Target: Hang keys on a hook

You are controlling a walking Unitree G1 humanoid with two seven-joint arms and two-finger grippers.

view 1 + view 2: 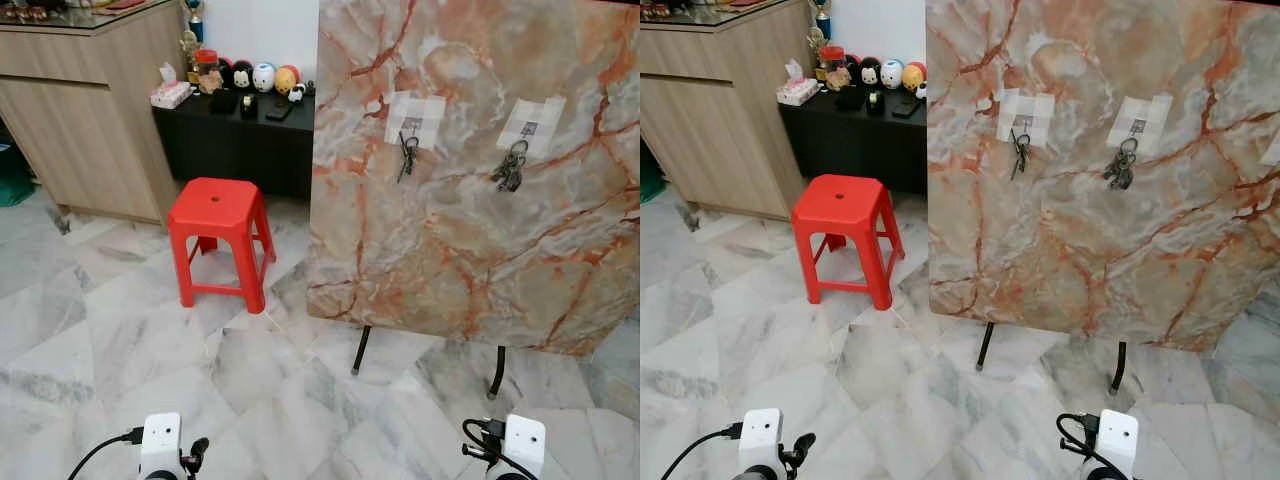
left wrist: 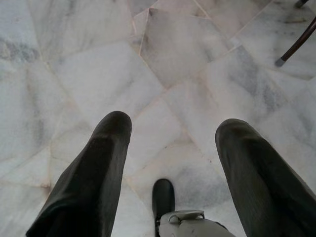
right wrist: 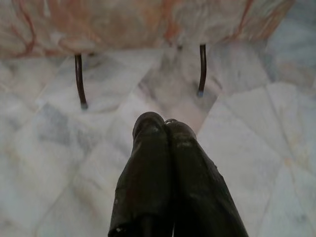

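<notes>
A marble-patterned board [image 1: 480,220] stands upright on thin black legs ahead of me. Two white taped patches on it carry hooks. A dark bunch of keys [image 1: 408,152] hangs from the left hook [image 1: 412,124], and a bigger silver bunch [image 1: 510,168] hangs from the right hook [image 1: 529,128]. Both arms hang low near the floor, well short of the board. In the left wrist view my left gripper [image 2: 170,131] is open over bare floor with nothing between its fingers. In the right wrist view my right gripper [image 3: 165,122] is shut with its tips together, pointing toward the board's legs.
A red plastic stool [image 1: 217,235] stands left of the board. Behind it is a low black cabinet [image 1: 235,135] with small figurines, and a wooden cupboard [image 1: 85,110] at the far left. The board's two legs [image 1: 361,350] rest on the marble floor [image 1: 150,340].
</notes>
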